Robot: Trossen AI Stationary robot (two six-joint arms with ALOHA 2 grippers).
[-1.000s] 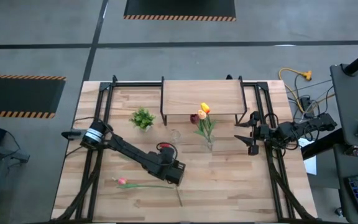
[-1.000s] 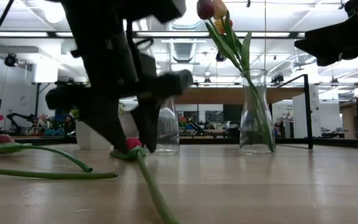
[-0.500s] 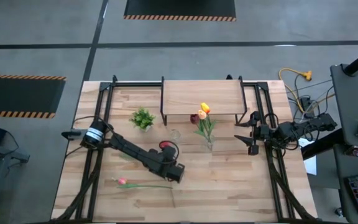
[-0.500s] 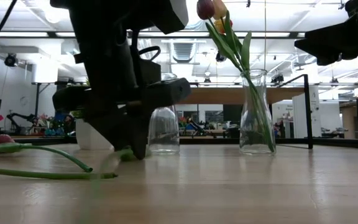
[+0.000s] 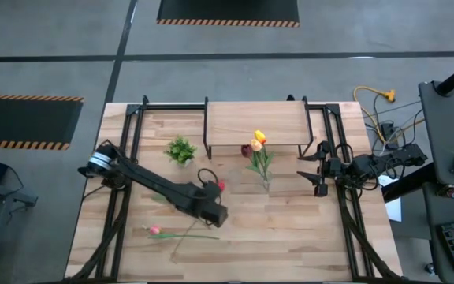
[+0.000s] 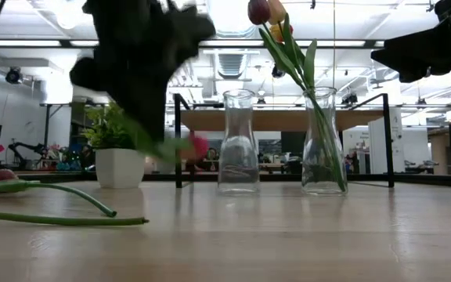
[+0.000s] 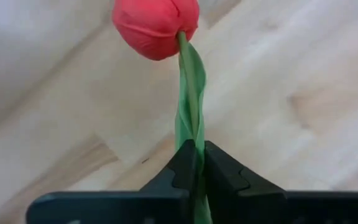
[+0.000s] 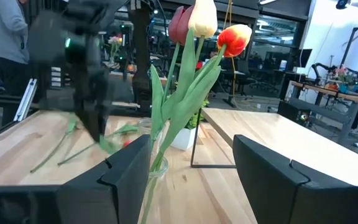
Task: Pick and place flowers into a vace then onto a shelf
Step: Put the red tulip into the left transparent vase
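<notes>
Left gripper (image 7: 196, 163) clenched on a red tulip (image 7: 157, 26), stem running straight out from the jaws, lifted above the worktop (image 5: 290, 229). Empty glass vase (image 6: 238, 141) at two o'clock, nearer this arm. Right gripper (image 8: 191, 165) parked at three, jaws released.

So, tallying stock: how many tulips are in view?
6: three in the filled vase, one held by the left gripper, two lying on the table.

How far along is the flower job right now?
Three tulips already stand in one vase. The left gripper holds a red tulip by its stem. Two tulips lie on the table, the second vase is empty, and the shelf is bare.
</notes>
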